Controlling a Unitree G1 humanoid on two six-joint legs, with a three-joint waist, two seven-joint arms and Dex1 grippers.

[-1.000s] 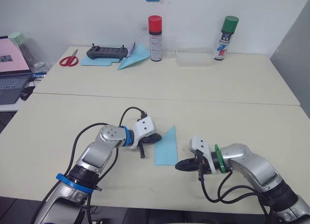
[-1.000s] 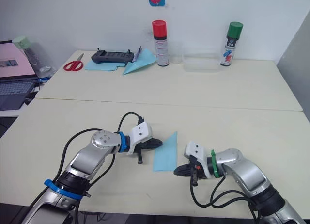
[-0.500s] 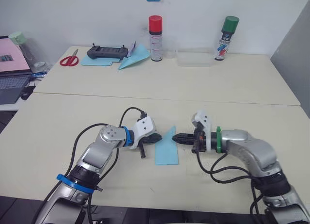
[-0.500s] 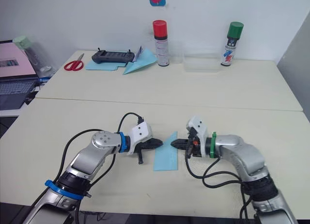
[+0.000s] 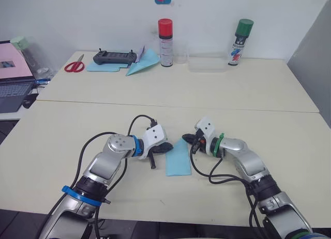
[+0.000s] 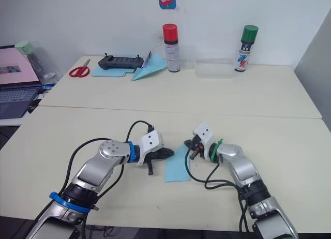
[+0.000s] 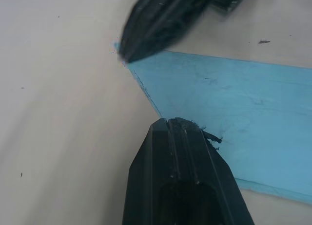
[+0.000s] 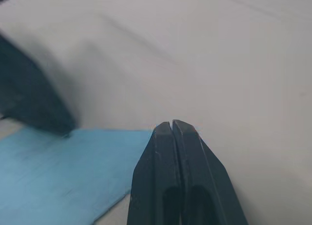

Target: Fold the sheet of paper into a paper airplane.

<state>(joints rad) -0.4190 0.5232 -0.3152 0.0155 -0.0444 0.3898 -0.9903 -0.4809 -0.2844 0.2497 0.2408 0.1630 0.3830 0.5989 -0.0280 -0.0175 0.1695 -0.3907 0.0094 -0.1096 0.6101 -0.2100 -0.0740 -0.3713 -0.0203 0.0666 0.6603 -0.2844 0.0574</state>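
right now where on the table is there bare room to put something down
Free: the right half of the near table, and the strip between the grippers and the far clutter. Crowded: around the sheet of paper, flanked by left gripper and right gripper; also the far edge, from scissors to green-capped can.

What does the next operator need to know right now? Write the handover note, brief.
Left gripper: fingers shut, tip pressing on the left edge of the paper.
Right gripper: fingers shut, tip at the paper's far pointed corner.
Paper: flat on the near table between the two grippers, already folded into a narrow shape with a slanted far edge.
Done: early folds only.
Left: the remaining folds; no airplane shape yet.
Far table: a finished blue plane, scissors, two spray cans; leave them.
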